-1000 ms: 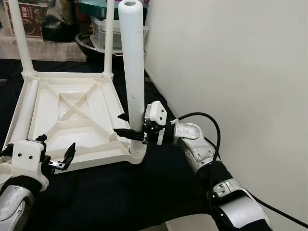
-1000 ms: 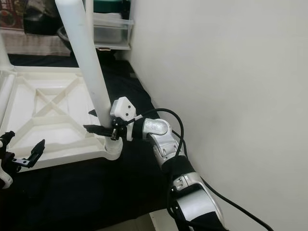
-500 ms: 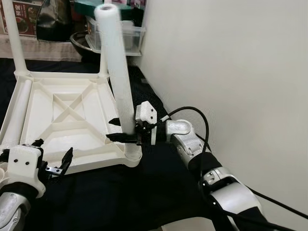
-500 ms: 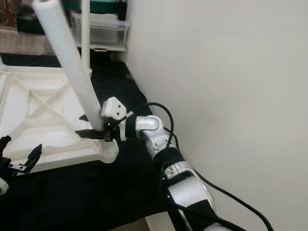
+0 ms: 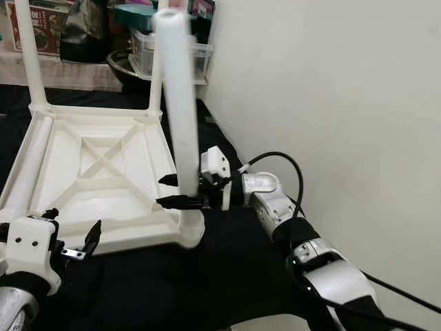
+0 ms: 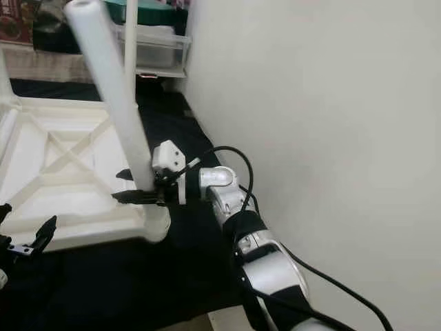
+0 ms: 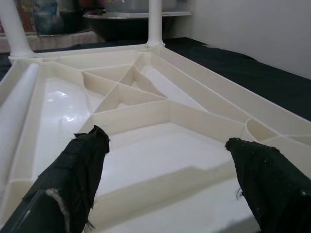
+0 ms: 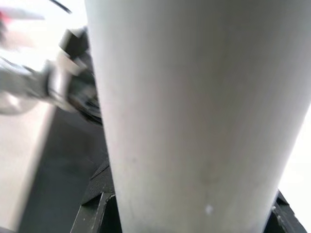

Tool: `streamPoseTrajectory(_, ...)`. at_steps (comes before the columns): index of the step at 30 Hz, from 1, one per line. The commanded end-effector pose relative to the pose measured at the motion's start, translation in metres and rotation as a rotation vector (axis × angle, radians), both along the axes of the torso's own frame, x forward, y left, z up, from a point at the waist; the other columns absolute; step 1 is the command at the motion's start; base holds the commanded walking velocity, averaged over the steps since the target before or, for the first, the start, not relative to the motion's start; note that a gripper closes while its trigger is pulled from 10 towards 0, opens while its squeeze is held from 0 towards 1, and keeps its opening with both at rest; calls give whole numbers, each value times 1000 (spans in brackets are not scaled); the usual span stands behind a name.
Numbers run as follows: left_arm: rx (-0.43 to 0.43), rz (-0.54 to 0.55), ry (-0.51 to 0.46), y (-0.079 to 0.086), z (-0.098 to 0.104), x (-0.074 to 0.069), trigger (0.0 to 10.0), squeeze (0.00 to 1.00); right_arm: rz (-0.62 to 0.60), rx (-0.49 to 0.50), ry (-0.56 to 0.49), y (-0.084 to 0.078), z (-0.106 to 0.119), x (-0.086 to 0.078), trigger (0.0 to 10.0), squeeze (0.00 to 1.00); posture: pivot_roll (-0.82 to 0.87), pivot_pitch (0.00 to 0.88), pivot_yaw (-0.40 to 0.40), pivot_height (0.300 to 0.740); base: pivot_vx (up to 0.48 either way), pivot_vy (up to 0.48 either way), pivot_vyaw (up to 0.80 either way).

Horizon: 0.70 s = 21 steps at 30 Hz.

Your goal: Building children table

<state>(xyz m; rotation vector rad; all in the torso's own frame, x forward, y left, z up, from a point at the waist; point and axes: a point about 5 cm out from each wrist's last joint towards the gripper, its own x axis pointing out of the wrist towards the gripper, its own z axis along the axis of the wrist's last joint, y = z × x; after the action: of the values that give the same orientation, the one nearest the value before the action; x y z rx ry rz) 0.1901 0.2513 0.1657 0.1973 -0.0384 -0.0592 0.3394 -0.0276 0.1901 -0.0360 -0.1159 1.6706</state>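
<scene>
A white plastic children's table (image 5: 131, 227) lies upside down on a black cloth. Two legs (image 5: 31, 55) (image 5: 156, 76) stand in its far corner sockets. A third leg (image 5: 31, 162) lies loose along its left side. My right gripper (image 5: 170, 192) is shut on the fourth leg (image 5: 178, 103), low down, just above the near right corner socket (image 5: 189, 231). That leg rises nearly upright, and its pale surface (image 8: 194, 107) sits close in the right wrist view. My left gripper (image 5: 72, 231) hovers open at the table's near left edge, its fingers (image 7: 77, 165) spread over the ribbed underside (image 7: 146, 97).
A plain white wall (image 5: 331, 83) runs close along the right. At the back stand a clear plastic box (image 5: 145, 45) and a dark bowl (image 5: 120, 62). Black cloth (image 5: 207, 276) covers the floor around the table.
The held leg leaned with its top to the left half a second ago and now stands closer to upright over the socket. The camera has shifted slightly. The left gripper stays open in place.
</scene>
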Motion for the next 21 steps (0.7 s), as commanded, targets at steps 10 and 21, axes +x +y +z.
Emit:
streamPoseTrajectory(10,-41,-46,23,-12,-1,0,10000,0,124,47,149,12,-17,-15,0,0,291,0,-203,740,0,0,0)
streamPoseTrajectory(21,-41,-40,17,-9,0,3,10000,0,52,72,107,2,-25,-20,0,0,278,0,-192,740,0,0,0)
